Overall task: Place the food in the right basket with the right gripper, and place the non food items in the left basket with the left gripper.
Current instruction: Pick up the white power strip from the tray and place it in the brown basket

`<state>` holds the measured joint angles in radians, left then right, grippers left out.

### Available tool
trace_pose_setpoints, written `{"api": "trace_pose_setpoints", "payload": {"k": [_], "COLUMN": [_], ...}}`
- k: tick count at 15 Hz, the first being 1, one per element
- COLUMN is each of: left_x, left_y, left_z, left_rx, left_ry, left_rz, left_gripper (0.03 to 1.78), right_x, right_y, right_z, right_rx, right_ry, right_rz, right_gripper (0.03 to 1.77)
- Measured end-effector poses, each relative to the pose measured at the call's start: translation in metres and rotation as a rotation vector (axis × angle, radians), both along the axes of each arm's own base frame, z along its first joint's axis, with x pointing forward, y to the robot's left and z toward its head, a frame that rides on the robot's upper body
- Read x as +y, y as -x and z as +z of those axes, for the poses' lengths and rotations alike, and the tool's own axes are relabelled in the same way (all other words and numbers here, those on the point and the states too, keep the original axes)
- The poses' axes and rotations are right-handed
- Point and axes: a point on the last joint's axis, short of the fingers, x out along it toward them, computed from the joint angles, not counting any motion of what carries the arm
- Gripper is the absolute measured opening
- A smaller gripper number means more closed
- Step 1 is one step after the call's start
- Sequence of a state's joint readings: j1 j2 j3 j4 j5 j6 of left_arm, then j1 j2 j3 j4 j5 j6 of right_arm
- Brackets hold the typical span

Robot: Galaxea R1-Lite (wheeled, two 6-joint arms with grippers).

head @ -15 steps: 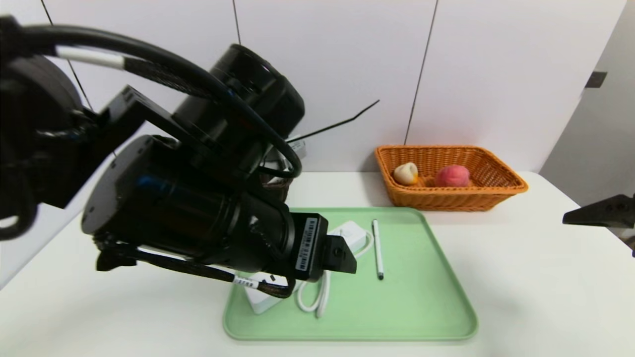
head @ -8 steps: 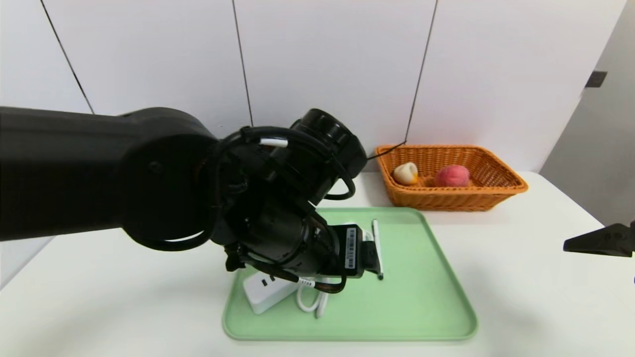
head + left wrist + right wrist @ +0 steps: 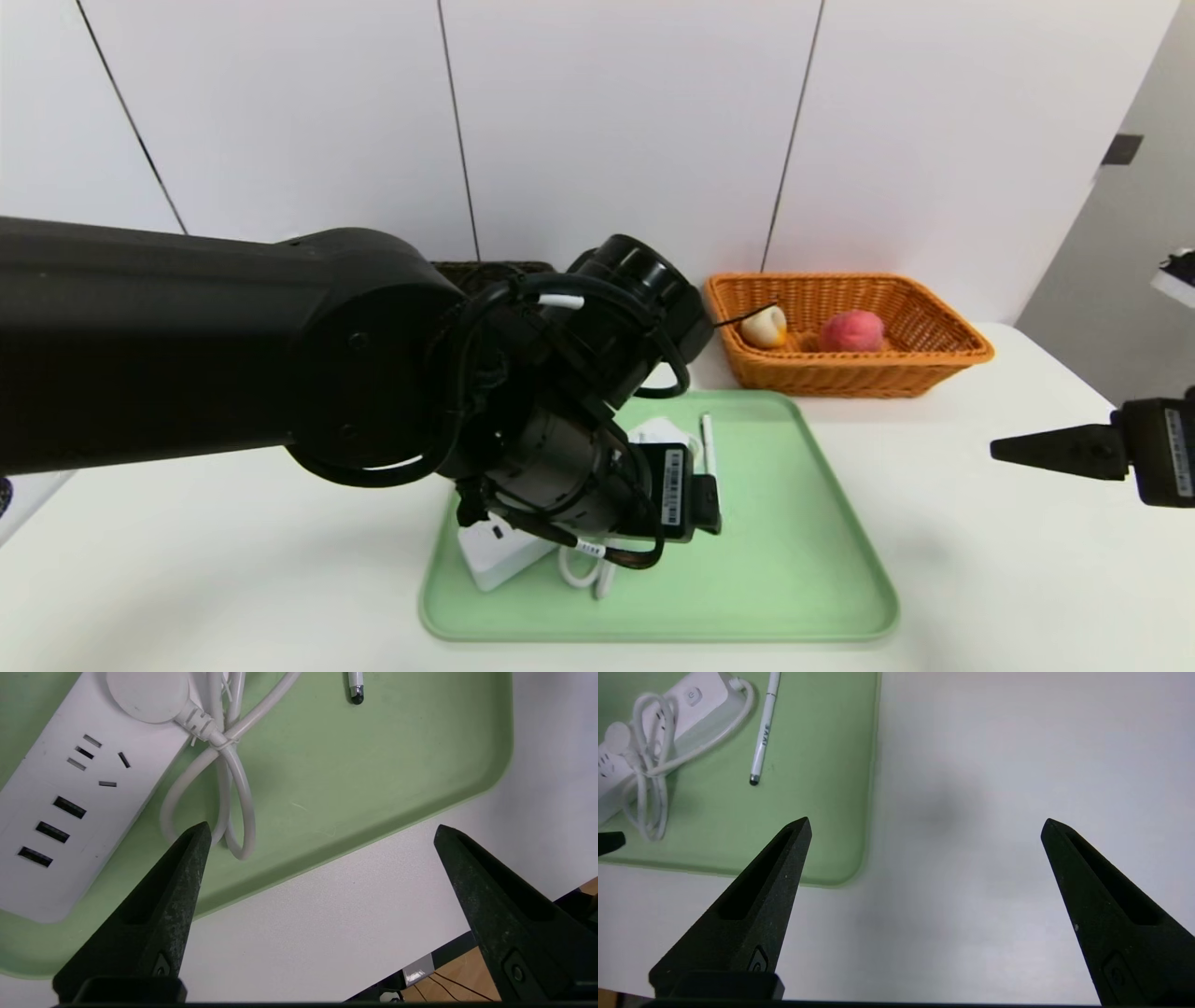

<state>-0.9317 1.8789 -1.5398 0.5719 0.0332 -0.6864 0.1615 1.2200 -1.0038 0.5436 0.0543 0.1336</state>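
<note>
White wall panels with dark seams back a white table [image 3: 980,579] in the head view. At lower centre lies a pale green tray [image 3: 803,560]. The left arm fills the left and middle of the frame, its left gripper [image 3: 707,504] low over the tray's middle, hiding most of the white power strip [image 3: 495,560] and looped cord [image 3: 583,571]. A thin white pen [image 3: 707,439] shows just above the gripper. At upper right of centre the orange-tan basket [image 3: 934,359] holds the cream bun [image 3: 764,327] and the pink-red peach [image 3: 851,330], apart from each other. A strip of dark brown basket [image 3: 476,271] peeks above the arm. The right gripper [image 3: 1027,448] hangs at the right edge over bare table

Left wrist view: the left gripper [image 3: 322,830] has its two black fingers spread wide, holding nothing. The power strip [image 3: 70,802] fills the upper left, its cord [image 3: 233,788] looping toward the centre, the pen's dark tip [image 3: 356,690] at the top edge; the tray's rim [image 3: 495,765] curves at right

Right wrist view: the right gripper [image 3: 924,826] also stands wide apart and empty over the table [image 3: 994,765]. The tray [image 3: 822,812] occupies the upper left with the power strip [image 3: 698,700], cord [image 3: 644,784] and pen [image 3: 762,737] on it
</note>
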Motion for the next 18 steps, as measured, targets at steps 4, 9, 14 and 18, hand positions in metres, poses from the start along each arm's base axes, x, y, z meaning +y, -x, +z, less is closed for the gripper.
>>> {"api": "trace_pose_setpoints", "payload": {"k": [4,9,14,18], "left_x": [-0.006,-0.015,-0.024,-0.027], "left_y": [0.001,-0.002,-0.008,-0.011], "left_z": [-0.003,-0.010,-0.016,-0.023], "left_rx": [-0.035,0.013,0.030,0.049], "left_ry": [-0.032,-0.035,-0.044,-0.048], "left_rz": [0.028,0.074,0.083,0.104], "left_gripper": [1.69,1.69,1.69,1.69], "right_x": [0.000,-0.008,-0.019,-0.023], "right_y": [-0.010,-0.020,-0.024,-0.025], "right_z": [-0.014,-0.021,-0.023,-0.023], "right_rx": [0.034,0.065,0.080,0.085], "right_ry": [0.068,0.081,0.080,0.079], "right_rz": [0.039,-0.022,-0.087,-0.108], "right_gripper": [1.70,1.70,1.70,1.71]}}
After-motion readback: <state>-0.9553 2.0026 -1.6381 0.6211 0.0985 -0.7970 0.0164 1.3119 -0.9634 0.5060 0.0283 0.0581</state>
